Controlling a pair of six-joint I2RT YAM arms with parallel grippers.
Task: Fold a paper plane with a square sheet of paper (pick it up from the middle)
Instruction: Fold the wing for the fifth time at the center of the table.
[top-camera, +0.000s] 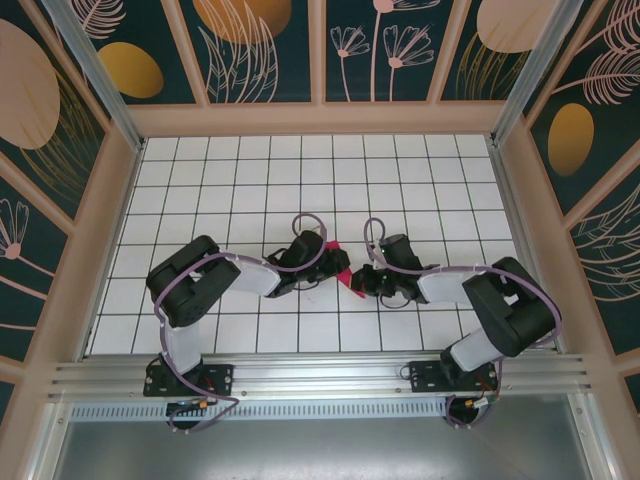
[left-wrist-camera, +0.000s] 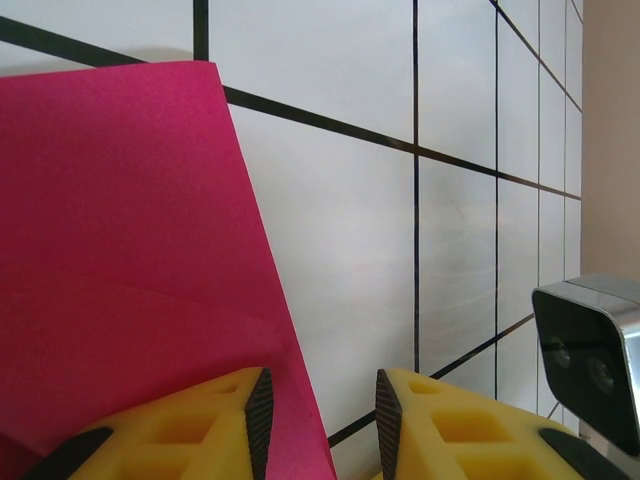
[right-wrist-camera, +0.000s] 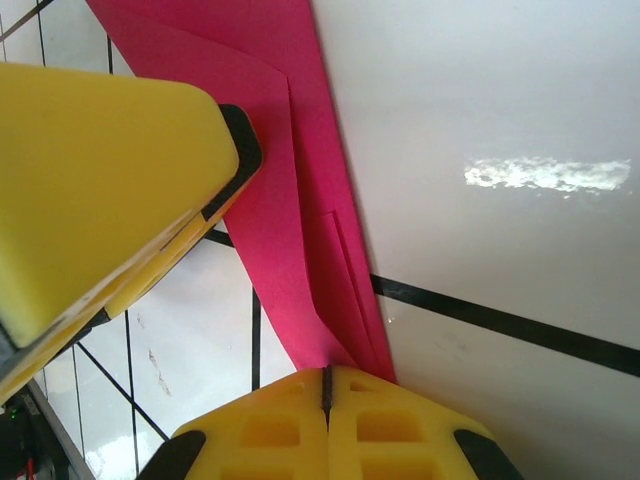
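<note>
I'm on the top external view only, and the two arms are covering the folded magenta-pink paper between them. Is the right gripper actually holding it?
Observer: Yes. In the right wrist view the right gripper is shut on the narrow end of the folded magenta-pink paper.
Operator: And the left one?
Observer: The left gripper is open. In its wrist view the paper's edge runs down into the gap between its jaws, with white table showing between them.
Operator: Any folds visible up close?
Observer: Yes. The right wrist view shows layered flaps with creases running lengthwise toward the pinched end.
</note>
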